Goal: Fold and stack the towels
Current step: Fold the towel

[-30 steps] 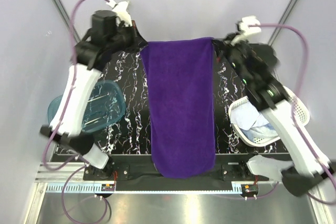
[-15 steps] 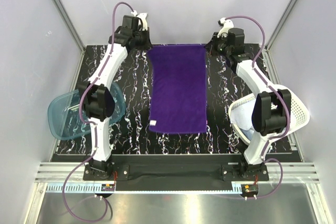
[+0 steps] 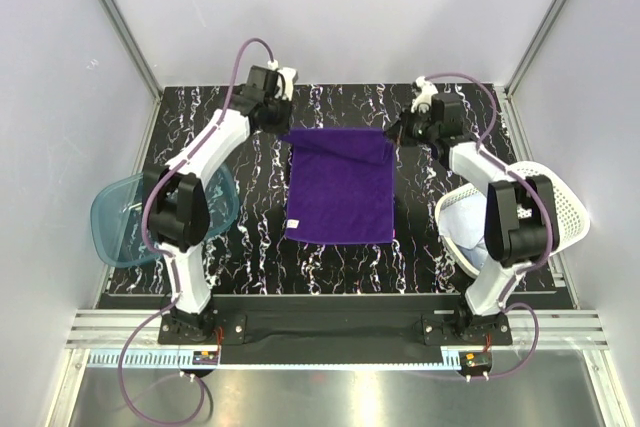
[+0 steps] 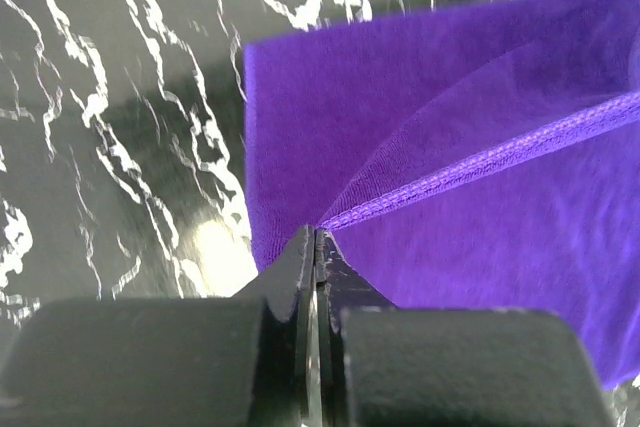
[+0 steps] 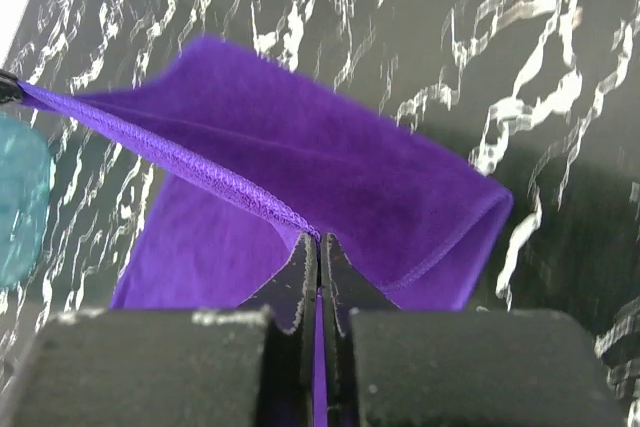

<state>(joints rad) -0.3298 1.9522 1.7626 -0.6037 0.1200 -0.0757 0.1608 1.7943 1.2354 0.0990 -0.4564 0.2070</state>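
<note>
The deep purple towel [image 3: 340, 187] lies in the middle of the black marbled table, its far part lifted and doubled back over the rest. My left gripper [image 3: 286, 132] is shut on the towel's far left corner [image 4: 330, 217]. My right gripper [image 3: 393, 135] is shut on the far right corner [image 5: 310, 232]. The stitched hem [image 5: 180, 162] stretches taut between the two grippers above the lower layer. A light blue towel [image 3: 478, 230] lies in the white basket [image 3: 560, 209] at the right. The white speckled towel is out of view.
A translucent teal tub [image 3: 125, 222] sits at the table's left edge, partly over it. The white perforated basket stands at the right edge beside my right arm. Grey walls enclose the table at the back and sides.
Both grippers have come toward the near side with the towel's far edge, folding it over. The towel, earlier stretched long, now covers a shorter patch of table.
</note>
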